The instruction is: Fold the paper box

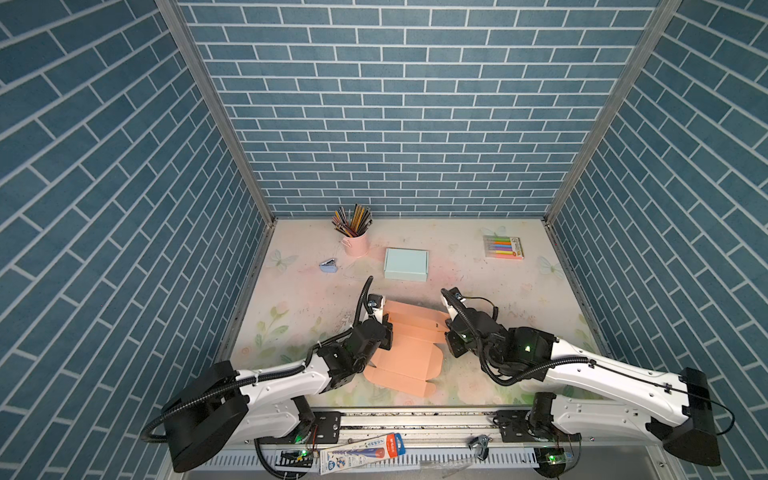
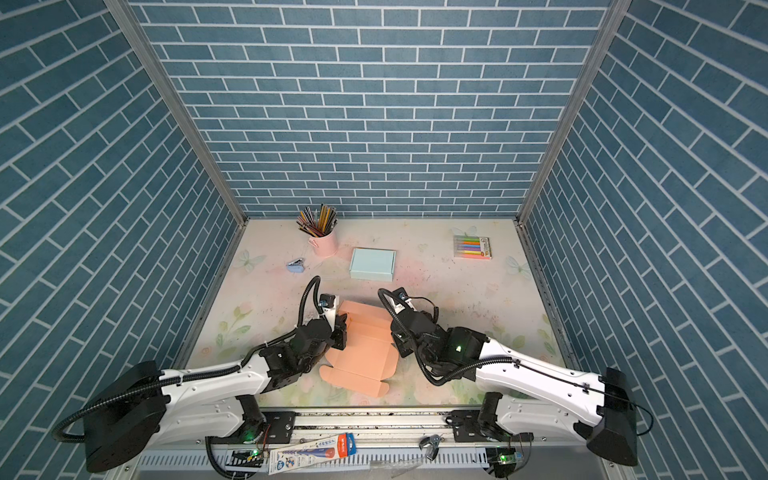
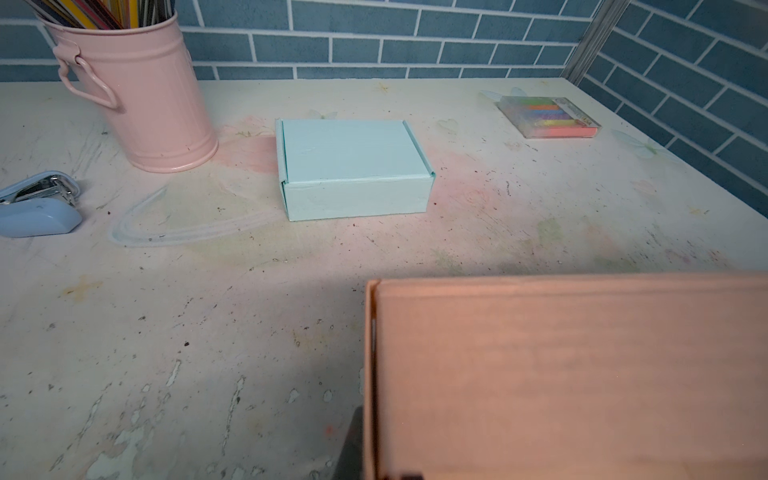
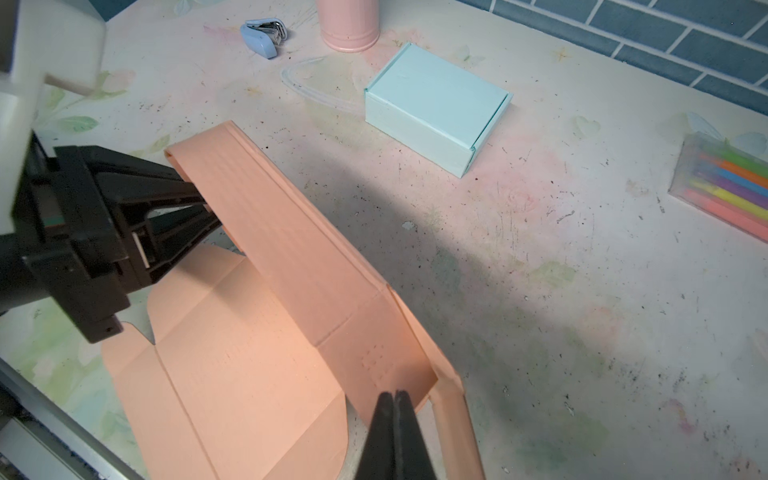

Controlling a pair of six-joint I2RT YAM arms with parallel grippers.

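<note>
Right wrist view: right fingers [image 4: 409, 440] are pressed together, tips at the near end of the raised long wall of the peach corrugated-card box blank [image 4: 257, 374]; can't tell if card sits between them. Left fingers [image 4: 166, 176] nearly together, apparently clamped on that wall's far end. Blank lies front-centre on the floral worktop [image 1: 519, 286], base flat. Step: standing a long wall. Next, probably: roll it over and tuck, both ends level.

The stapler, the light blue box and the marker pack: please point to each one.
stapler [image 1: 328, 269], in a top view, on its blue body.
light blue box [image 1: 406, 262], in a top view, middle of its closed lid.
marker pack [image 1: 503, 247], in a top view, middle of its clear cover.
</note>
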